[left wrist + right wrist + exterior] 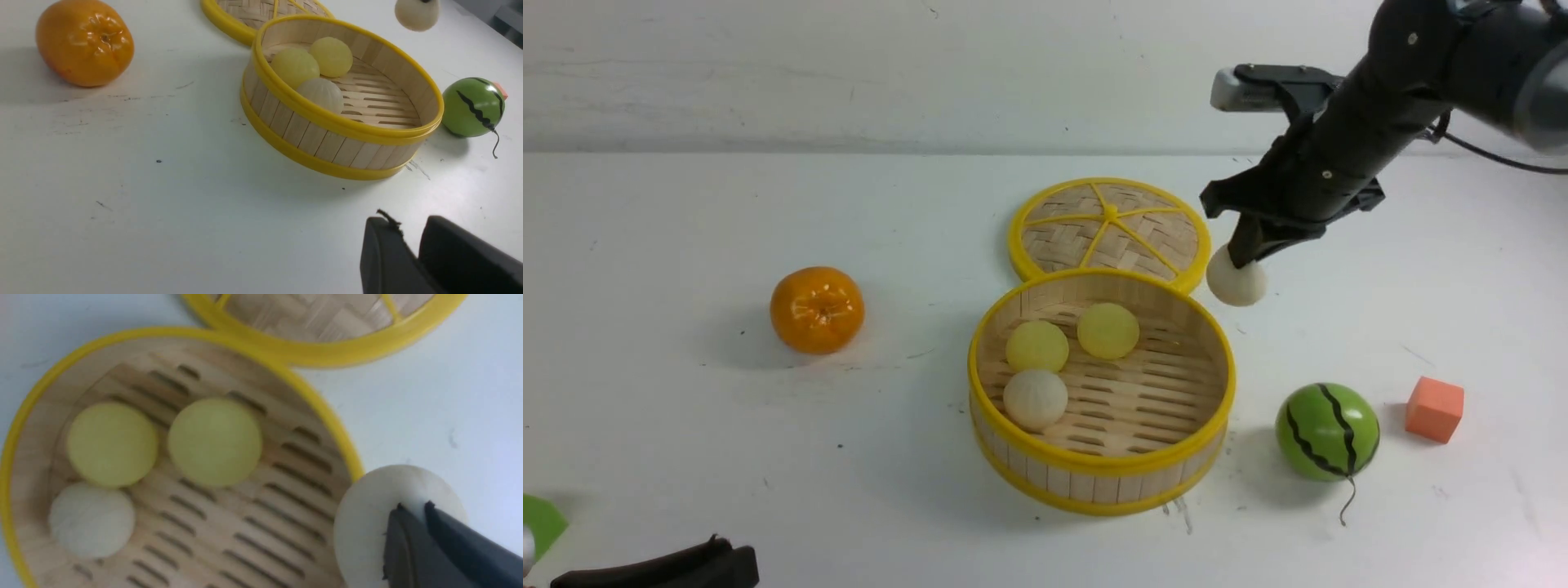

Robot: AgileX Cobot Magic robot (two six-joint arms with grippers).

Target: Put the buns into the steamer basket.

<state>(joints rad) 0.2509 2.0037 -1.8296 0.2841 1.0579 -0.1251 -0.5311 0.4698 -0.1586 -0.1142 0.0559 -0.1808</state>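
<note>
The right claw [1245, 255] is clenched on the pleated top of the last bun [1236, 282]. The bun hangs under its tips, clear of the table, just outside the basket [974, 384] at its far right rim. Gripping the top likely leaves the underside free to land on the slats. Two yellow buns [1037, 345] and a white bun [1035, 398] crowd the basket's left half, so its right half is open. The left claw [410, 232] sits well off the basket's near side; it is slightly parted.
</note>
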